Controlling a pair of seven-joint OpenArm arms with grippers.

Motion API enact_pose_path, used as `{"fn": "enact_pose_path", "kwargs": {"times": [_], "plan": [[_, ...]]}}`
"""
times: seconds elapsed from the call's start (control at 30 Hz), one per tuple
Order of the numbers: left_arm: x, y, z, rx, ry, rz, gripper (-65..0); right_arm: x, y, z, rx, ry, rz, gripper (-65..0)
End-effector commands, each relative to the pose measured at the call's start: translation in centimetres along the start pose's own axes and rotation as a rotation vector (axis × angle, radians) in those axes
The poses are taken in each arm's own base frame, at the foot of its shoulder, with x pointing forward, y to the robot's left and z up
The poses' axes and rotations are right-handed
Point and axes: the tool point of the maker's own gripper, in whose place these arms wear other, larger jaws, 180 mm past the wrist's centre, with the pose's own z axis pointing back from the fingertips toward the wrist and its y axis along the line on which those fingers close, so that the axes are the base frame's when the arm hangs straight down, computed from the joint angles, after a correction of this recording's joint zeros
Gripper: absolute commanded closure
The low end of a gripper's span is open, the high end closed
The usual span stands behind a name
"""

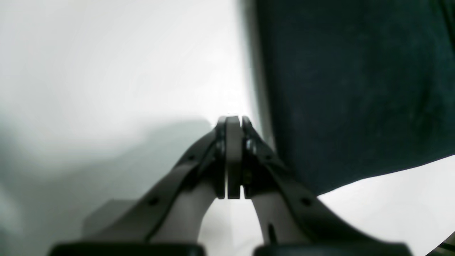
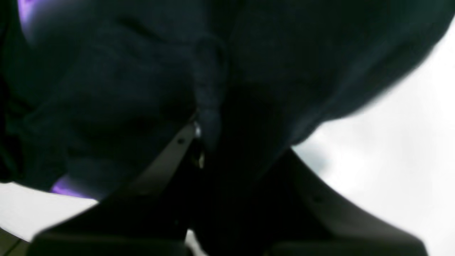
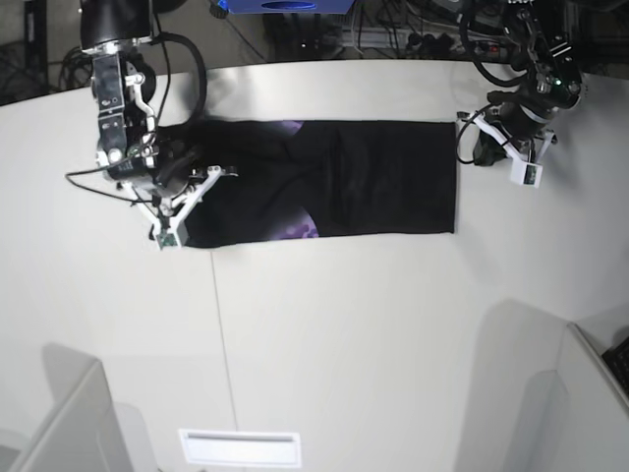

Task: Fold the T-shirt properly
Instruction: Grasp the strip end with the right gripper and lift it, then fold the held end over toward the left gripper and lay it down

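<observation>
Overhead, the T-shirt (image 3: 334,177) lies as a long black band across the far half of the white table (image 3: 344,334), with small patches of purple print peeking out near its top edge and along its lower edge. From that base view the right gripper (image 3: 192,175) sits at the band's end on the view's left, buried in bunched cloth, and whether it has hold of anything cannot be made out from up there. Its own wrist camera settles it: the right gripper (image 2: 204,142) is pinched on a raised ridge of black T-shirt (image 2: 117,92) fabric that runs down between its jaws, and slivers of purple show at the upper left corner and the lower left. At the other end of the band, the left gripper (image 3: 484,147) hovers just off the shirt's short edge. The left wrist view shows what the overhead cannot: the left gripper (image 1: 233,156) has its jaws pressed flat together with nothing between them, over bare white table (image 1: 106,71), the dark edge of the T-shirt (image 1: 355,89) just beside it. Around the table, cables trail along the far edge near a blue object (image 3: 285,6), a white slotted plate (image 3: 239,447) lies near the front, and pale grey panels (image 3: 69,423) stand at the near corners.
</observation>
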Motion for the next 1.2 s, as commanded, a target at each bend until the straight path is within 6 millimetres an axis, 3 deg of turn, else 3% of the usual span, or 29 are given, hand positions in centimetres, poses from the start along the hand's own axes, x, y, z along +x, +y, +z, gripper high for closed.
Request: {"fn": "enact_pose_path", "kwargs": {"times": [0.0,0.17,0.37,0.63,0.8,0.97,1.17], "plan": [[1.4,0.5,0.4,0.01,-0.045,-0.012,0.0,2.1,0.3,1.0,-0.005,-0.065,0.025,0.0],[1.9,1.3,0.5,0.037,-0.044,-0.011,0.0,3.4,2.7,2.9,0.029,-0.101,0.053,0.0],[3.6,2.4,-0.4,0.096,-0.05,-0.034,0.0,3.7,5.1,3.1,0.084,-0.115,0.053,0.0],[3.4,-0.2,-4.3,0.041,0.035,-0.138,0.0,4.5,7.9,3.5,0.151,-0.143,0.005,0.0],[2.8,-0.8,-4.7,0.025,0.049,-0.134,0.0,4.9,8.6,4.1,0.171,-0.162,0.002,0.0],[2.6,-2.2,-5.2,-0.01,0.061,-0.159,0.0,4.5,12.2,4.3,0.244,-0.154,0.069,0.0],[2.4,-2.3,-5.1,-0.011,0.065,-0.16,0.0,4.6,15.7,4.8,0.318,-0.159,0.088,0.0]]}}
